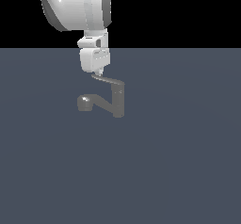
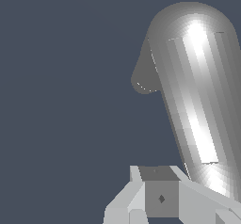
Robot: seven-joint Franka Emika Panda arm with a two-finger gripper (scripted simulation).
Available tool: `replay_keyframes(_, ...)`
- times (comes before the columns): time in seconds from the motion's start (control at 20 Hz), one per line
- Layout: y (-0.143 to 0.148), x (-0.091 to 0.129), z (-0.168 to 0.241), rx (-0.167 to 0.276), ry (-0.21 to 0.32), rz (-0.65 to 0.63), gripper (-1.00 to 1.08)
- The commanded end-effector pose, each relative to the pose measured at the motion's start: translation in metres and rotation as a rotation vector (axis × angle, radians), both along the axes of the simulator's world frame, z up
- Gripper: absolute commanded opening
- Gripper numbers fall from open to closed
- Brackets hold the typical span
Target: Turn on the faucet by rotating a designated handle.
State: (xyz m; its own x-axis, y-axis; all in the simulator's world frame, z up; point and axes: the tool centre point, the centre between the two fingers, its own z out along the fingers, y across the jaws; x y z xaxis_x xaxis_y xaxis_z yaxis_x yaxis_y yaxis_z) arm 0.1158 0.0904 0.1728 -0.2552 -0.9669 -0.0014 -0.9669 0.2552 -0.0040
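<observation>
faucet (image 1: pixel 116 100): dull grey metallic | handle (image 1: pixel 106 80): grey, lighter tip | gripper (image 1: pixel 99 73): white | floor (image 1: pixel 188 162): plain slate blue-grey

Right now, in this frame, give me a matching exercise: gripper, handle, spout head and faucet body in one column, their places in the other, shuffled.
Things:
1. gripper
2. handle
3. spout head
4. faucet body

Places:
A. low, toward the exterior view's left, at the end of the angled spout
B. upright on the floor, under the lever's thick end
C. thin blade running from the top of the body toward the exterior view's left
D. hanging from the white arm, right above the blade's tip

Pairs: 1-D, 2-C, 3-A, 4-B
</observation>
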Motion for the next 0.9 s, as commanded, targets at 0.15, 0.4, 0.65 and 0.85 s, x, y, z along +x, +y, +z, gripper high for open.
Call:
replay_keyframes(0.15, 0.006, -0.015, 0.0, 0.0, 0.005, 0.0, -1.0)
replay_keyframes(0.4, 0.012, -0.027, 0.0, 0.0, 0.005, 0.0, -1.0)
replay_keyframes(0.65, 0.018, -0.04, 0.0, 0.0, 0.005, 0.0, -1.0)
replay_keyframes(0.85, 0.012, -0.041, 0.0, -0.004, 0.002, -0.007, -1.0)
